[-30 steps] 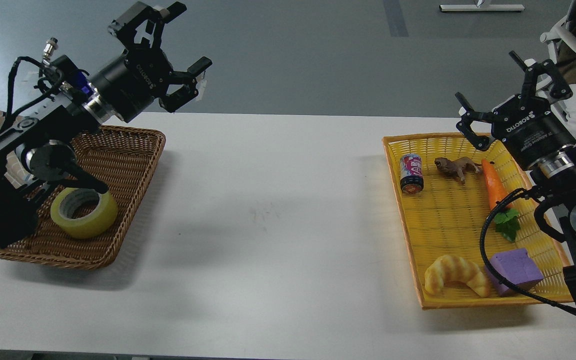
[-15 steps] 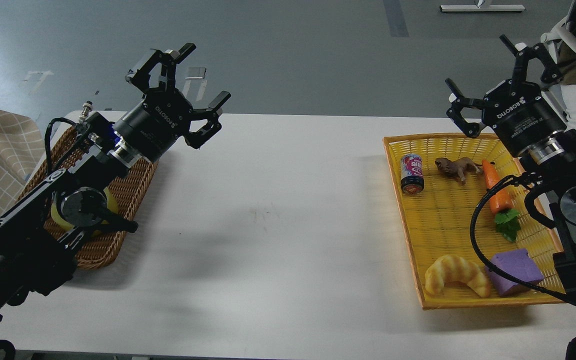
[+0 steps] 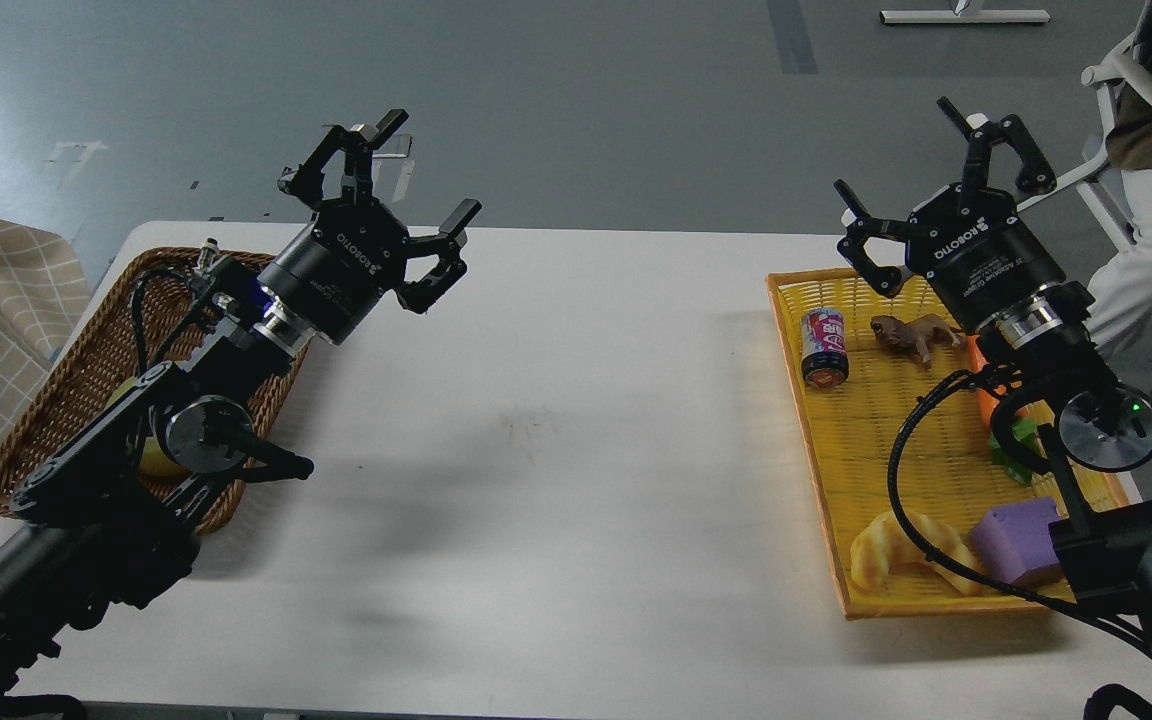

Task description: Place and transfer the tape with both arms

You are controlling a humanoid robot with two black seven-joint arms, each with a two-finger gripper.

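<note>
While both black arms hang above the white table (image 3: 556, 420), the left gripper (image 3: 391, 215) at upper left has its fingers spread wide, empty. Over at upper right, the right gripper (image 3: 936, 190) is splayed apart too, above the yellow plastic tray (image 3: 871, 440). Only a sliver of the yellow translucent tape roll (image 3: 151, 455) shows behind the left arm, inside the brown wicker basket (image 3: 66, 400).
</note>
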